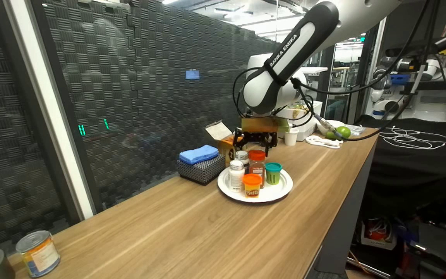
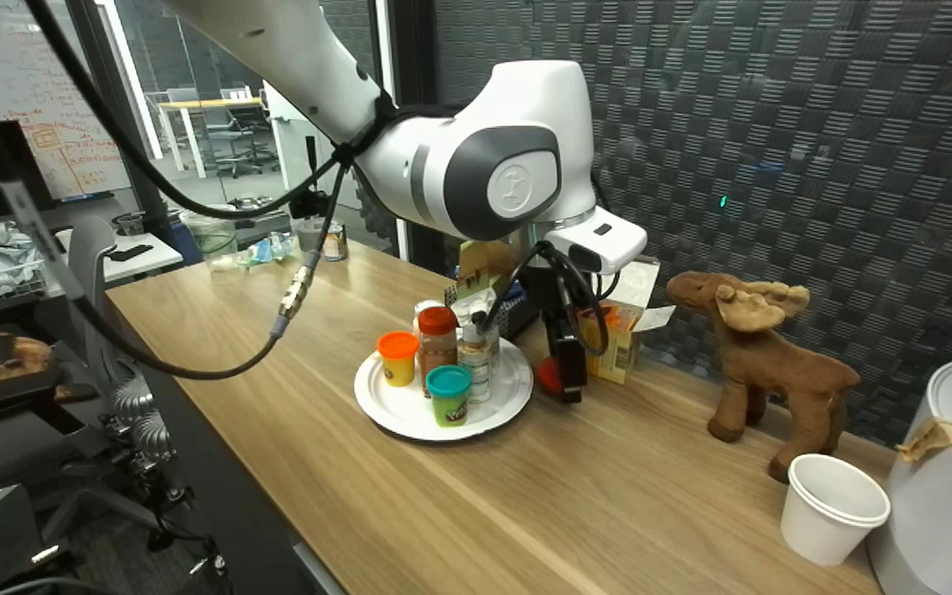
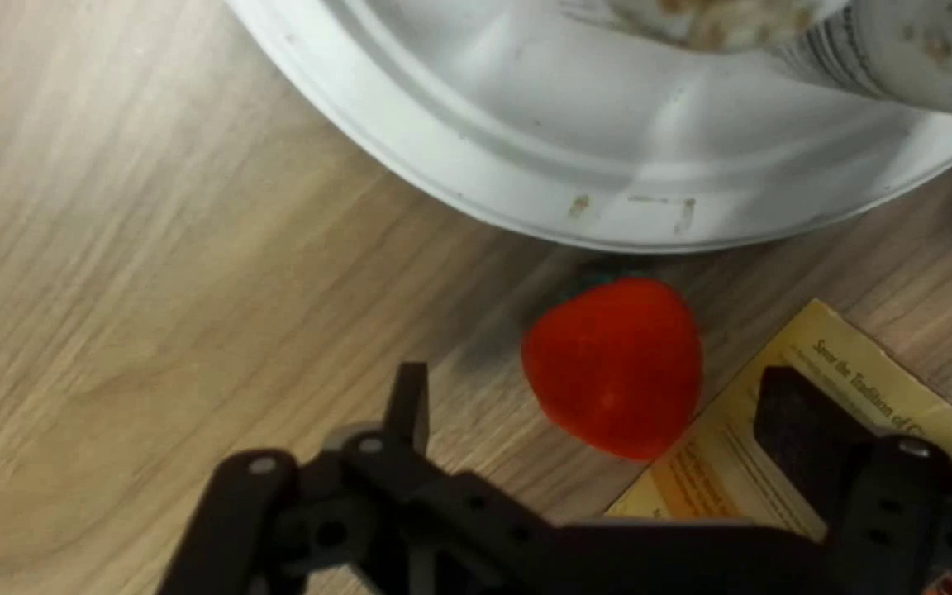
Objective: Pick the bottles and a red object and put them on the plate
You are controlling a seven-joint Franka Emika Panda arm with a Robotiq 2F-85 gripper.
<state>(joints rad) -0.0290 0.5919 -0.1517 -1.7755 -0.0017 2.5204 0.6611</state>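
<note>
The red object [image 3: 616, 368], rounded with a bit of green at its far end, lies on the table beside the white plate [image 3: 476, 157]. It shows partly in an exterior view [image 2: 549, 376] behind a finger. My gripper [image 3: 596, 372] is open, its fingers apart on either side of the red object with gaps to both; it points down in both exterior views [image 1: 251, 149] [image 2: 568, 364]. On the plate stand a white bottle [image 1: 236, 180], a white-capped jar [image 1: 242, 157], a red-capped red-brown bottle [image 2: 437, 343], a teal-lidded green tub [image 2: 449, 405] and an orange-lidded yellow tub [image 2: 398, 368].
An open yellow box [image 2: 612, 351] is close beside the gripper, under one finger in the wrist view [image 3: 732, 446]. A dark patterned box with a blue cloth [image 1: 199, 154] stands by the plate. A toy moose [image 2: 773, 372] and white cups [image 2: 831, 508] stand farther off.
</note>
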